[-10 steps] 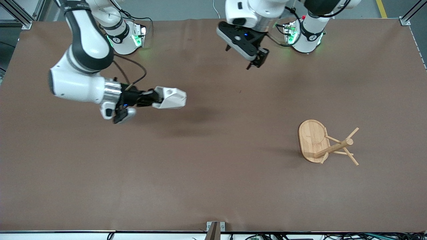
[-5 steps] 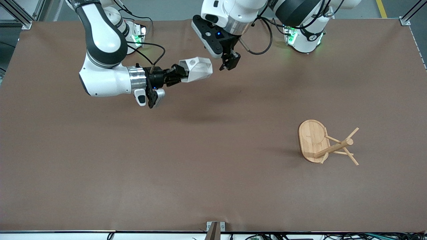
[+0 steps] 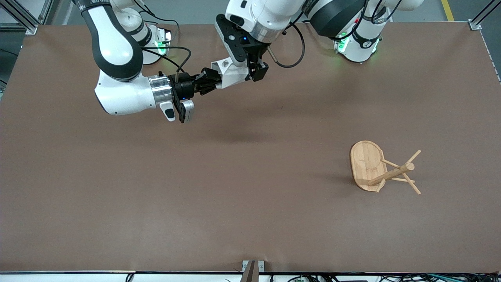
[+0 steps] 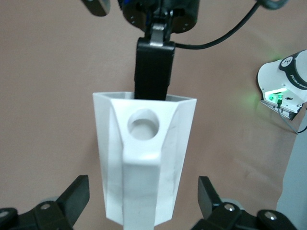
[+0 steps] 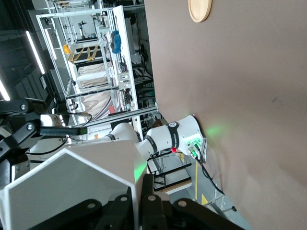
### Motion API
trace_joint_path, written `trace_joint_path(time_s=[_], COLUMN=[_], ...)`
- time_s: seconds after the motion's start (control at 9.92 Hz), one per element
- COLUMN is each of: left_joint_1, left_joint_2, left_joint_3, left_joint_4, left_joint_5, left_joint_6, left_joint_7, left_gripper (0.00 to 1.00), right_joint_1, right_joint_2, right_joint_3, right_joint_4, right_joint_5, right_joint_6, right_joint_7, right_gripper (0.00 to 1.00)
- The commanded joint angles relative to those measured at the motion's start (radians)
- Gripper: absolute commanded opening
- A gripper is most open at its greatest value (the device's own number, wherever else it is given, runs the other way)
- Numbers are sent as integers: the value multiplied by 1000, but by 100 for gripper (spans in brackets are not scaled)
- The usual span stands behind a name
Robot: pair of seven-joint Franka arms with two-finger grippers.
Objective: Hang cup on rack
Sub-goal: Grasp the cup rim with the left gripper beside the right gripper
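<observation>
The white faceted cup (image 3: pixel 227 73) hangs in the air on its side, over the table near the arms' bases. My right gripper (image 3: pixel 210 80) is shut on its rim wall (image 5: pixel 72 187), one finger inside and one outside. My left gripper (image 3: pixel 256 71) is open, and its fingers (image 4: pixel 76 195) stand on either side of the cup's bottom end (image 4: pixel 144 158) without touching it. The handle's round hole (image 4: pixel 143 125) faces the left wrist camera. The bamboo rack (image 3: pixel 368 162) sits toward the left arm's end of the table, nearer the front camera, its post (image 3: pixel 391 173) and pegs slanting away from the oval base.
Brown table mat (image 3: pixel 250 203) covers the whole surface. The two arm bases (image 3: pixel 150 45) (image 3: pixel 360 43) stand along the table edge farthest from the front camera. A cable (image 3: pixel 291 47) loops off the left wrist. The rack's base (image 5: pixel 199 9) shows small in the right wrist view.
The right arm carried the cup up and toward the bases. The left gripper swung over to meet it and now straddles the cup's bottom end, still open.
</observation>
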Motion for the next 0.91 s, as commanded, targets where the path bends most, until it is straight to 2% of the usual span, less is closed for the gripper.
trace_joint_path(time_s=[0.0,0.4,0.5,0.71,0.81], left_joint_1=[-1,-9,-10,-10,-10], left_joint_2=[18,37,37,43,43], left_joint_3=[-4,-6,-6,-6,-6], left_joint_4=[-11,-14,-16,-16,-16], left_joint_5=[-11,-10,-10,-11,-11], left_joint_6=[4,16,16,16,15], left_joint_7=[17,17,17,5,3], left_gripper=[100,100,88,16,2], right_joint_1=[-9,-5,-5,-3,-3], right_joint_2=[-18,-19,-19,-19,-19], right_joint_3=[2,0,0,0,0], right_joint_4=[-18,-16,-18,-16,-18], right_joint_5=[34,60,60,61,60], right_joint_6=[-21,-21,-21,-20,-20], right_joint_7=[-17,-18,-18,-20,-18], right_gripper=[1,1,1,1,2])
